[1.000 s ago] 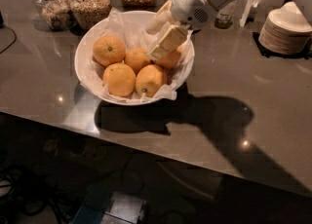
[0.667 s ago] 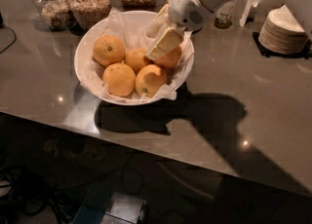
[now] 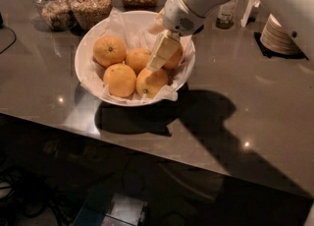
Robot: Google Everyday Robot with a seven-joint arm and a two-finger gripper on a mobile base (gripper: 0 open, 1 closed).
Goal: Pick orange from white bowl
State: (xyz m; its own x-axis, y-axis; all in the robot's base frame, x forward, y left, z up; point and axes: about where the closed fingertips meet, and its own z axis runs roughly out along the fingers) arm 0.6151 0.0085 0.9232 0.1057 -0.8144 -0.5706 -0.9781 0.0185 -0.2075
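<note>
The white bowl [image 3: 79, 74], lined with crumpled white paper, stands on the dark counter at the back left. It holds several oranges. The deep-orange orange [image 3: 175, 59] lies at the bowl's right side, mostly hidden behind my gripper [image 3: 162, 53]. My gripper reaches down from the upper right into the bowl, right against this orange. A stem-dotted orange [image 3: 109, 49] lies at the left, a smaller one [image 3: 137, 59] in the middle, and two paler ones [image 3: 119, 79] [image 3: 152, 82] at the front.
Three glass jars [image 3: 91, 4] stand behind the bowl. A stack of white plates [image 3: 279, 33] sits at the back right, with a small bottle [image 3: 226, 14] next to it. The counter's front edge [image 3: 147, 144] runs below the bowl.
My gripper has moved slightly down and to the left, deeper into the bowl beside the right-hand orange. The oranges have not visibly moved.
</note>
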